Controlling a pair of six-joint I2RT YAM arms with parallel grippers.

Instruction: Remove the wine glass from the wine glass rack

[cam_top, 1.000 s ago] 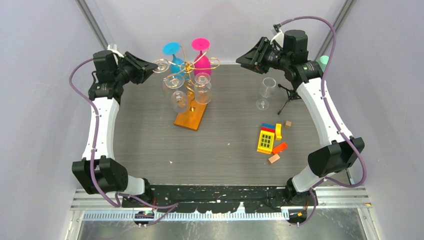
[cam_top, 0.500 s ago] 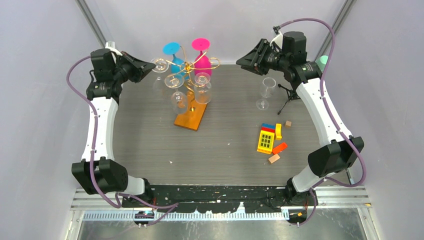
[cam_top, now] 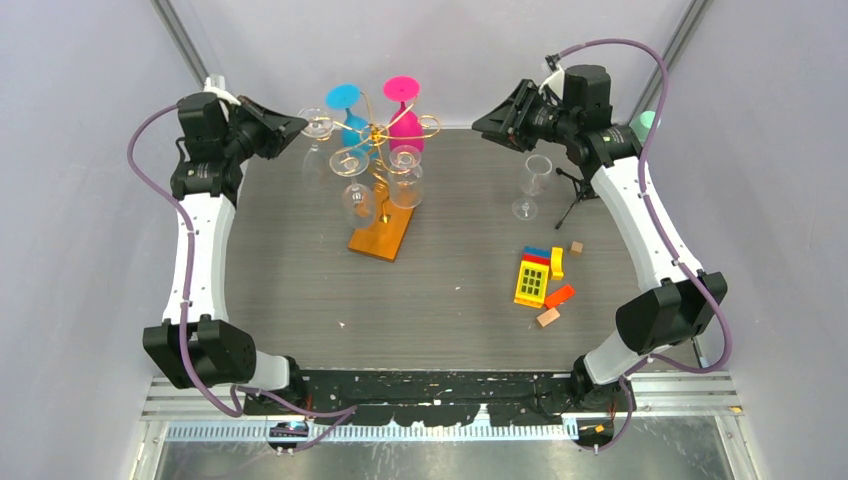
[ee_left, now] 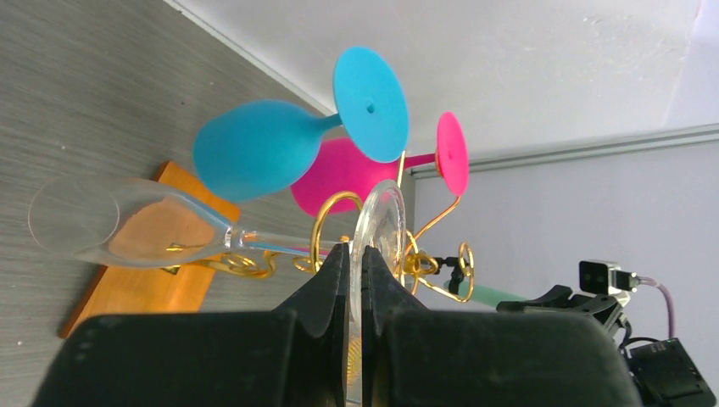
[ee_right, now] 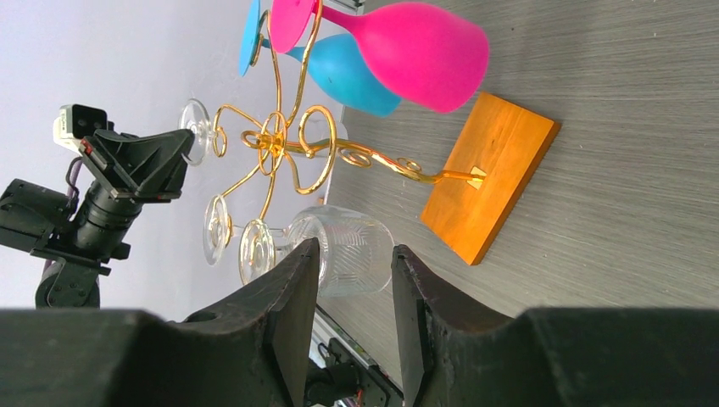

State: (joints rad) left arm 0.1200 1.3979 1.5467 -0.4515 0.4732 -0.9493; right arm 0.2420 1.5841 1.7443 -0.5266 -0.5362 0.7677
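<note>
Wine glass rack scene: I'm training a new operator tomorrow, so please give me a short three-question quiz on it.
1. True or false: the left gripper is shut on the round foot of a clear wine glass.
2. The coloured glass hanging beside the pink glass on the wine glass rack is: A blue, B green, C yellow.
3. Fill in: the right gripper is ___ and holds nothing.

Key: 1 true; 2 A; 3 open.
</note>
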